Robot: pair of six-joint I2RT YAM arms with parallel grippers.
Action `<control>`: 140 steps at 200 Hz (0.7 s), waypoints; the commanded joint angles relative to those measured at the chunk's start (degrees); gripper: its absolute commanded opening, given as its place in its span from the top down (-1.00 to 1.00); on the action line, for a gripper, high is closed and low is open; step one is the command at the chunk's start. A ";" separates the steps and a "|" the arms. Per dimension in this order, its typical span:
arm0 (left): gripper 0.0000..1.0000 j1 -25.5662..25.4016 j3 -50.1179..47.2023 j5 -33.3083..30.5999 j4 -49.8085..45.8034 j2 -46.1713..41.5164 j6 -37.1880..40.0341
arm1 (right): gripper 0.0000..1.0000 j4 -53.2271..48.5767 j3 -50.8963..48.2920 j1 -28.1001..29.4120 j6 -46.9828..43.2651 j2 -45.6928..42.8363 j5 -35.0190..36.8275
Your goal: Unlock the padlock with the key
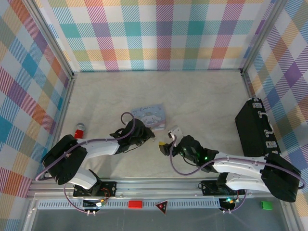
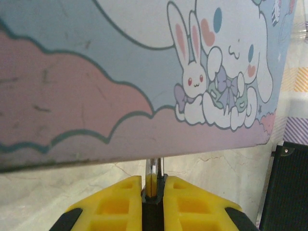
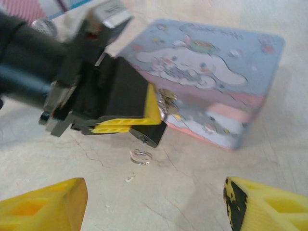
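My left tool point(image 2: 153, 187) held the padlock point(image 3: 148, 135) tight. My right tool point(image 3: 154, 207) stood wide, with the padlock at its 12 o'clock, close.

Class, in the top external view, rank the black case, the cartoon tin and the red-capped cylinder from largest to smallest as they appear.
1. black case
2. cartoon tin
3. red-capped cylinder
The gaps are plain, and all three sit on the table, so nearness does not blur the order.

table point(image 1: 202, 101) pale, cracked | on it: cartoon tin point(image 1: 150, 115); red-capped cylinder point(image 1: 79, 131); black case point(image 1: 252, 127); wire ring point(image 3: 141, 156)
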 commanded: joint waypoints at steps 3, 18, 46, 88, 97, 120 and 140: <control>1.00 0.37 0.97 1.02 -2.39 -2.43 -0.24 | -0.47 13.87 -2.07 2.08 -12.88 3.62 3.59; 1.00 0.51 1.42 1.28 -3.37 -2.63 0.13 | -0.48 16.19 -0.99 3.86 -18.30 7.48 4.79; 1.00 0.78 1.08 1.62 -3.21 -2.86 0.21 | -0.45 21.42 1.51 7.37 -23.65 14.89 8.84; 1.00 0.88 0.81 1.68 -3.32 -3.50 0.51 | -0.33 30.85 3.31 9.01 -26.55 24.71 13.03; 1.00 0.96 0.76 1.81 -3.47 -3.61 0.62 | -0.30 31.98 3.61 8.98 -26.79 26.31 14.36; 1.00 1.15 0.39 2.17 -3.39 -3.77 0.65 | -0.21 33.73 4.36 9.00 -27.81 30.19 15.83; 1.00 1.15 0.19 2.57 -2.96 -3.69 0.56 | -0.14 35.99 4.55 8.97 -27.46 32.60 16.59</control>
